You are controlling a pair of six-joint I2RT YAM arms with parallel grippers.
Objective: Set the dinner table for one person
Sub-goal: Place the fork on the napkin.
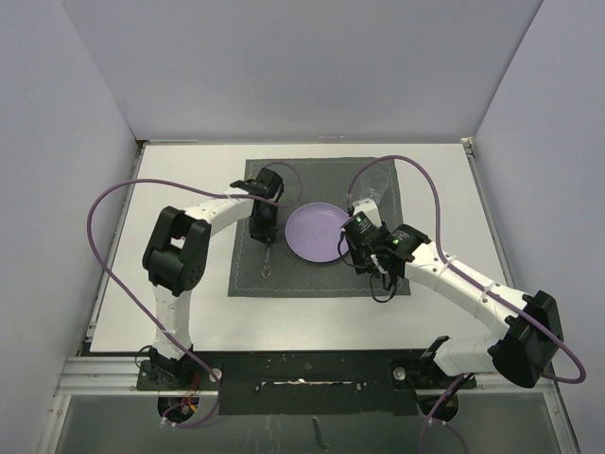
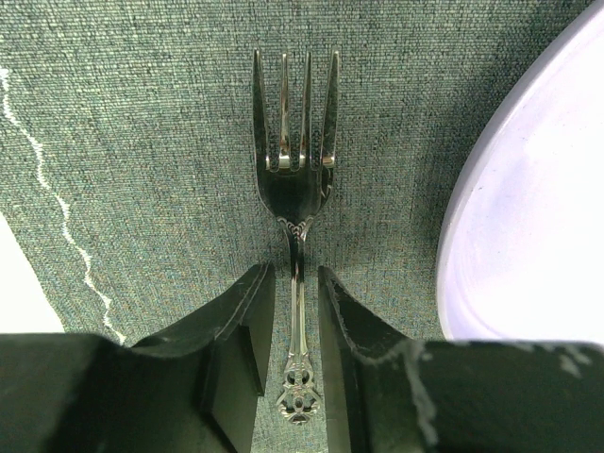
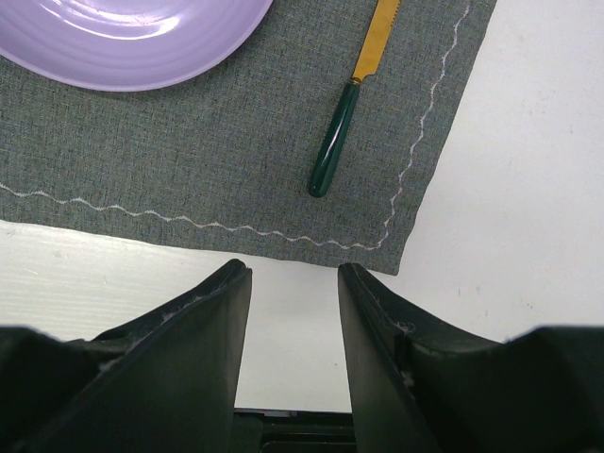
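fork (image 2: 295,198) beside plate (image 2: 528,217), knife (image 3: 335,142) near placemat (image 3: 189,160) edge

plate (image 2: 528,217) crowds fork's (image 2: 294,189) right, open placemat (image 2: 142,142) left, open dinner table (image 3: 528,189) beyond

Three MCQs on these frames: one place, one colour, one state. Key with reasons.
1. Relative to the plate, the fork lies: A on it; B left of it, on the placemat; C right of it.
2. The knife handle is: A green; B red; C silver.
3. The right fingers are: A shut on the knife; B shut on the plate; C open, nothing between.
Key: 1 B, cloth under it, rim to its right. 2 A, dark green, blade gold. 3 C, bare gap.
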